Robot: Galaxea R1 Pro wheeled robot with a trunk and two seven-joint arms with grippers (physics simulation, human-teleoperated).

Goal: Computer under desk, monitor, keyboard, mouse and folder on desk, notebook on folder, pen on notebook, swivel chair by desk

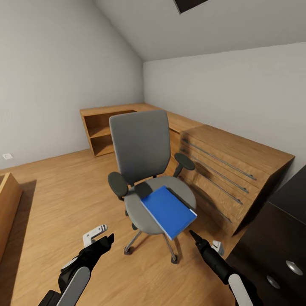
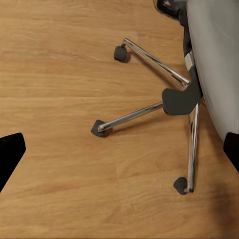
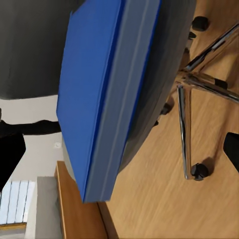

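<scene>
The grey swivel chair stands on the wood floor in the middle of the head view, its seat facing me. The blue folder lies flat on the seat, its near corner hanging over the front edge. My right gripper is open, low and just right of that corner; its wrist view looks along the folder's white page edge. My left gripper is open and empty well above the floor, front-left of the chrome base. Desk, computer, monitor, keyboard, mouse, notebook and pen are out of view.
Low light-wood cabinets run along the walls behind the chair: open shelves at the back and long drawers close on its right. A dark cabinet with round knobs stands at the near right. Another wood unit edges in at left.
</scene>
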